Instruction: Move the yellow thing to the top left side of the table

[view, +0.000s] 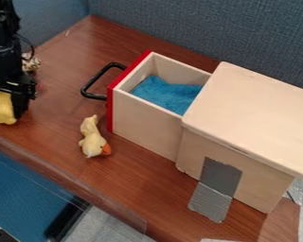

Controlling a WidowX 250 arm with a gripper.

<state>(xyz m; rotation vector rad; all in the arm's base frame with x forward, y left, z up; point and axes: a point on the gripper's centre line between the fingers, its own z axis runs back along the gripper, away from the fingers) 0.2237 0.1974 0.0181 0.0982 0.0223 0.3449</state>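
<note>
I have the yellow thing [2, 108] in the gripper [4, 111], well off to the left of the open drawer [144, 125]. From the scene camera, the fingers [20, 104] look closed around its sides, with its lower end bulging out below them. I can't tell whether it touches the counter [138, 177] or hangs just above it.

I'd call this the carrying step: grasp made, placing not yet done. The goal, as I read it, is the stretch of counter beyond the drawer's handle [94, 79], up and to the left of the drawer toward the partition [198, 28]. Next I'd want a little lift, a move away from the near edge, then a gentle lowering and release. I'd keep wide of the handle, which could snag the load, and mind the small patterned thing [31, 62] farther left of the drawer, behind the arm.

The drawer is pulled partway out of its wooden box [249, 118], and a fluffy blue cloth [166, 94] lies inside it. The box's top hides whatever the rest may hold. A pale yellow toy duck [93, 138] lies just outside the drawer, near its red front [110, 111]; I'd leave that alone.
</note>
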